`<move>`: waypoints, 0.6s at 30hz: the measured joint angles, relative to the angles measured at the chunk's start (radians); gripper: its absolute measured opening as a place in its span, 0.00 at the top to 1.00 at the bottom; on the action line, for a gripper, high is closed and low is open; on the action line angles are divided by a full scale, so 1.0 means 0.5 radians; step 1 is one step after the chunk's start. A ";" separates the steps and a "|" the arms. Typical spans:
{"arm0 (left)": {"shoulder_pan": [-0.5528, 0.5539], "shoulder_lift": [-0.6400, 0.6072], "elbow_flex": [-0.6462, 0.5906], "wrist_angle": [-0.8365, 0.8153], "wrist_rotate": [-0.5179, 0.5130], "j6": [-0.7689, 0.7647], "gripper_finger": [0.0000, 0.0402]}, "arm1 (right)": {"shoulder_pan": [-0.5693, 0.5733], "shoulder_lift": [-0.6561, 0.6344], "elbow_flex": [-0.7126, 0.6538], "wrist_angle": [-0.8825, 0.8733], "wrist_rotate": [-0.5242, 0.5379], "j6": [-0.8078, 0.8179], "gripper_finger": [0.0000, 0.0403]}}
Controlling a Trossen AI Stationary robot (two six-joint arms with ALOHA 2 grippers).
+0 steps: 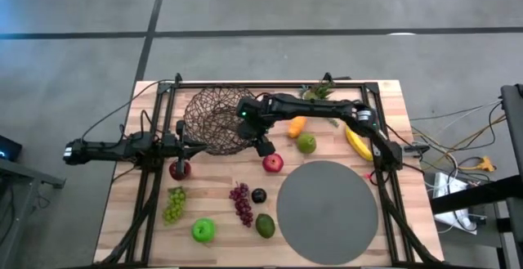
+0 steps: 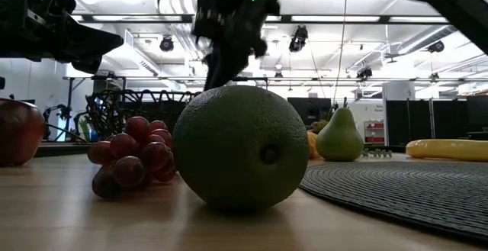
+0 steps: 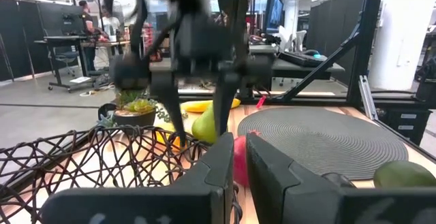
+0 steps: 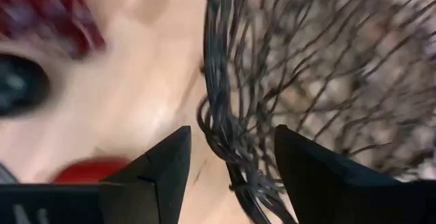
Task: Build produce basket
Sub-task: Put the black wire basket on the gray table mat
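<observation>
Across the table your fruit all lies outside the basket, seemingly empty, its rim between the right gripper's spread fingers while the left gripper hovers closed alongside.

One red apple, one pomegranate, one green apple, one pear and one banana are counted. Two grape bunches, one plum, one avocado and one orange piece are seen. One basket, one grey disc and one potted plant are present.
</observation>
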 joint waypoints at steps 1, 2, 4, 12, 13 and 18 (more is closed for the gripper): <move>0.000 0.000 0.000 -0.001 0.000 0.000 0.95 | 0.000 0.039 0.027 -0.026 0.008 -0.004 0.52; 0.000 -0.003 0.000 -0.001 0.000 0.000 0.95 | 0.000 0.072 0.053 -0.038 0.010 -0.003 0.53; 0.000 0.000 0.000 0.000 0.000 0.000 0.95 | 0.001 0.115 0.101 -0.047 0.013 -0.002 0.57; 0.000 -0.002 0.000 -0.001 0.001 0.000 0.95 | 0.005 0.151 0.150 -0.027 0.181 -0.006 0.90; 0.001 -0.002 0.000 0.000 0.000 0.000 0.95 | 0.006 0.131 0.150 -0.032 0.207 0.016 0.93; 0.000 -0.002 0.000 -0.001 0.000 0.000 0.95 | 0.002 -0.021 0.146 -0.081 0.403 0.091 0.95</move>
